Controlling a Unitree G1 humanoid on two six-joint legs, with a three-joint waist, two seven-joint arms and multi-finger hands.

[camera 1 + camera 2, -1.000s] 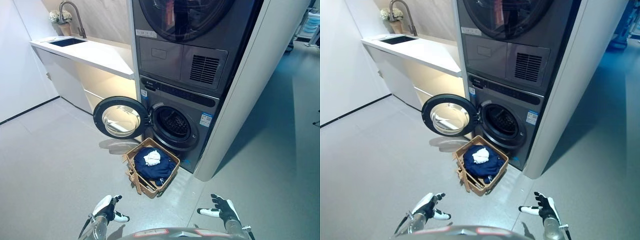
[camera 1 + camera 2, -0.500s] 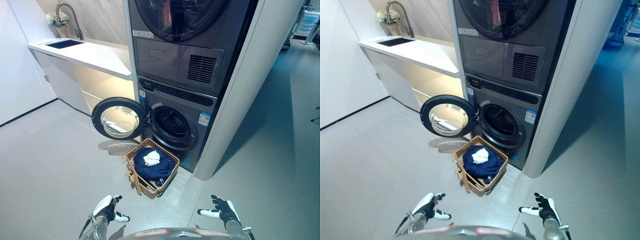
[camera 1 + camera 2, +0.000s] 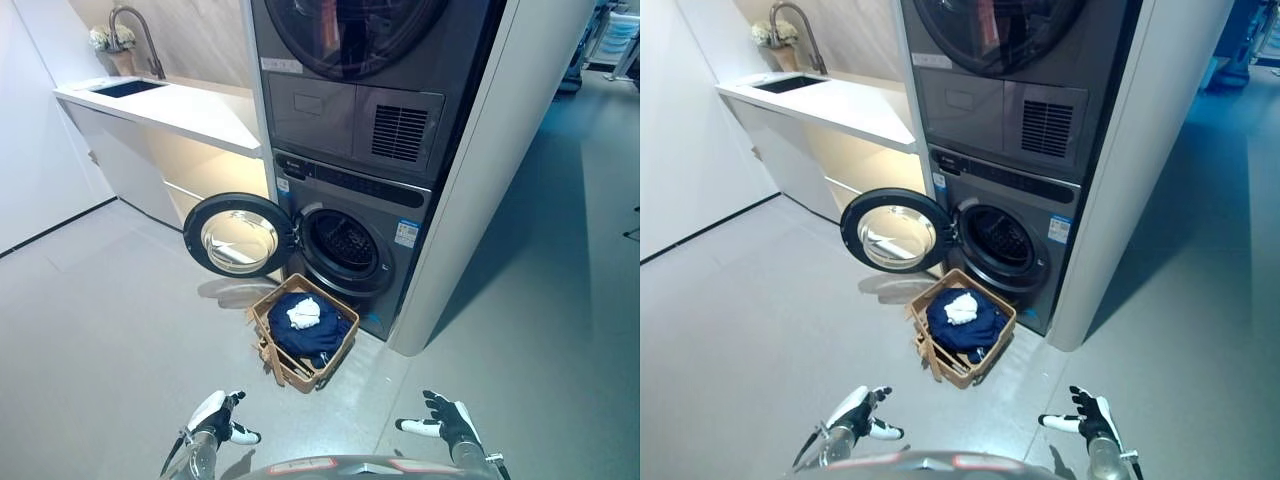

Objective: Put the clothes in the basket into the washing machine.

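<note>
Two hands show at the bottom edge, both low and well apart from the work. The left hand [image 3: 217, 417] has its fingers relaxed and holds nothing; the right hand [image 3: 446, 421] has its fingers spread wide and is also empty. The basket [image 3: 271, 303] stands on the floor [image 3: 110, 320], just before the washing machine [image 3: 395, 275]. In the basket lie dark blue clothes [image 3: 315, 338] with a white piece of cloth [image 3: 304, 314] on top. The round door [image 3: 238, 236] of the machine is swung open to the left, and the drum opening [image 3: 343, 246] is dark inside. A second machine [image 3: 360, 60] is stacked above. At the left, a white tabletop [image 3: 190, 108] carries a sink [image 3: 129, 88] with a tap [image 3: 135, 28].
</note>
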